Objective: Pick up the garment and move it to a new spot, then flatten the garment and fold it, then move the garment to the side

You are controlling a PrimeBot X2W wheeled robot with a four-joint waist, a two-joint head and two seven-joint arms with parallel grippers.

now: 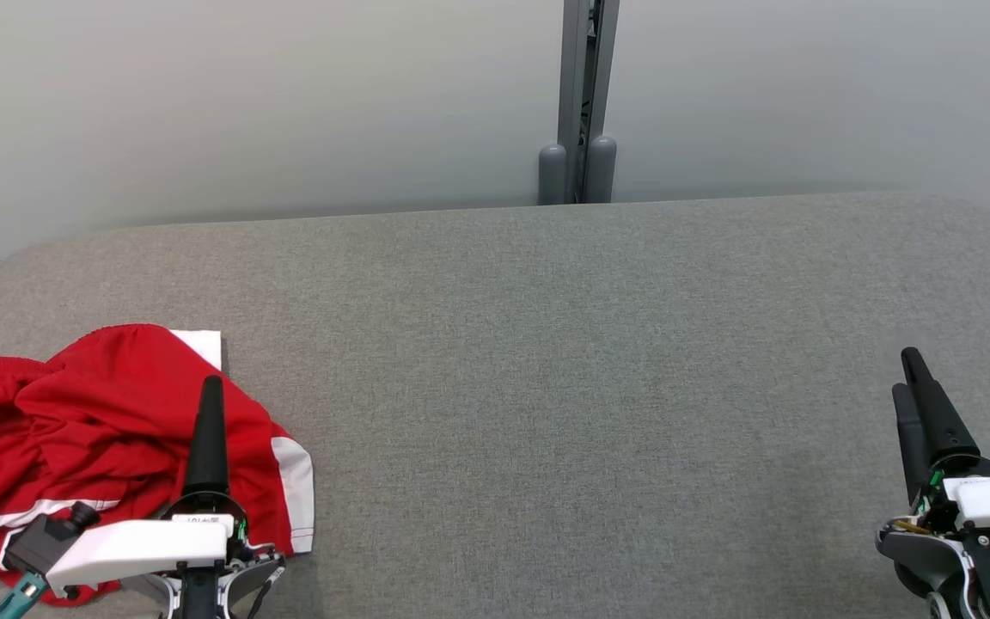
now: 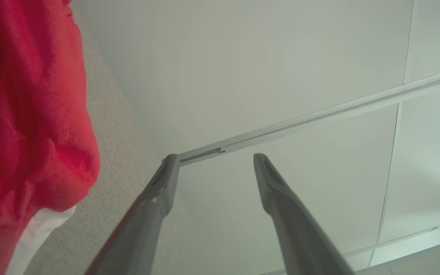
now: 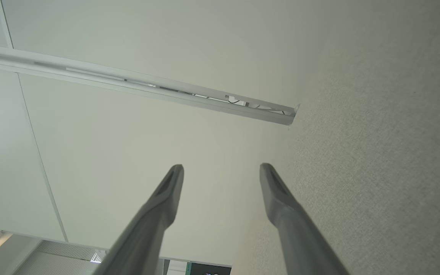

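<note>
Garment, place: red shorts-like garment (image 1: 74, 413) with white trim, crumpled in a heap at the near-left corner of the table (image 1: 546, 344); its left part runs out of the head view, so how it sits against the table's left edge cannot be told.
Risk 1, left: a pull toward the table's left or near edge would likely drag cloth overboard, since the heap already sits at that corner.
Risk 2, heap: layers are bunched, so a shallow pinch probably takes 1 fold only and the rest trails or slips free during the carry.
Risk 3, wrist hardware: the dark connector on the left wrist lies over the cloth in the head view and may snag a hem if the arm drops lower.
Pose, left gripper (image 1: 210, 387): over the heap's right part at the table's near-left, fingers aimed at the table's far edge, rolled so the 2 fingers stack edge-on. Jaws spread, nothing between them. Contact with the cloth cannot be told.
Pose, right gripper (image 1: 905, 371): at the table's near-right, over bare upholstery, fingers aimed at the far edge, tilted slightly left. Jaws spread, empty.
</note>
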